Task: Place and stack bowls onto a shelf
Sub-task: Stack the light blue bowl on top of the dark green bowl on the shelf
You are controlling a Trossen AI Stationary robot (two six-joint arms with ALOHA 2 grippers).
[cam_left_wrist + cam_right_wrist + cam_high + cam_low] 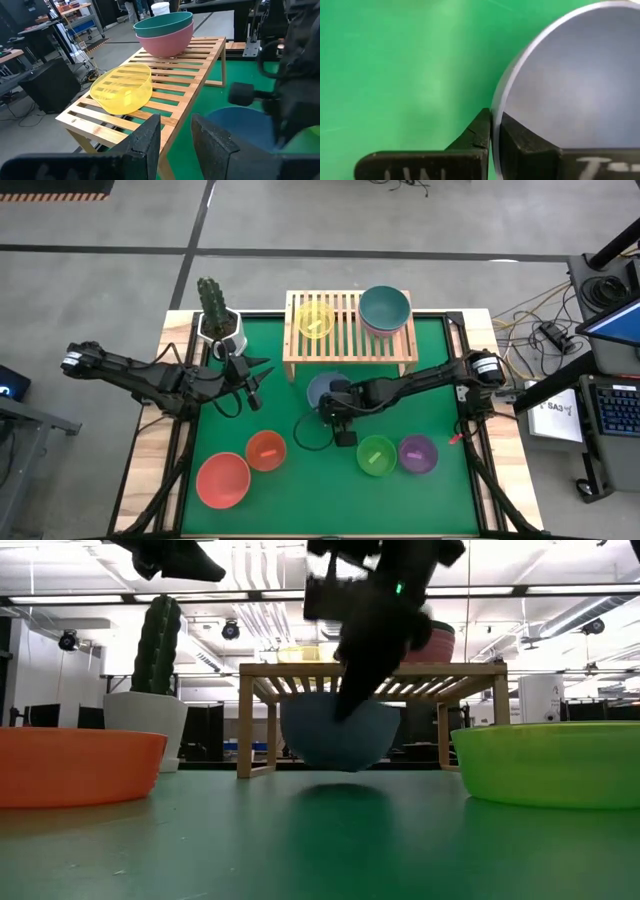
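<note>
While the right gripper (pixel 331 402) sat mid-frame in the high view, its two dark fingers were pinched tight on the thin rim of the blue bowl (pixel 322 388), one finger inside and one outside; you could see that best in the right wrist view, where the fingers (pixel 517 137) clamped the pale edge of that bowl (pixel 580 80). In the low view the smooth, rounded blue bowl (pixel 338 732) looked lifted just off the green mat (pixel 320 840), right in front of the shelf (pixel 372 675).

The shelf (pixel 350 330) was a light-wood slatted rack at upper centre of the high view. On it sat the see-through yellow bowl (pixel 316 318) on the left and a teal bowl (pixel 385 306) nested in a pink bowl (pixel 167 42) on the right.

The left gripper (pixel 262 383) hung left of centre near the cactus pot (pixel 220 320), fingers (pixel 147 145) a narrow gap apart and empty.

Down on the flat felt-looking mat (pixel 300 500) the rest were loose: the big red-pink bowl (pixel 222 480) at lower left touching the smaller red bowl (pixel 266 450), then the glossy green bowl (pixel 377 454) and purple bowl (pixel 418 453) side by side at lower right.
</note>
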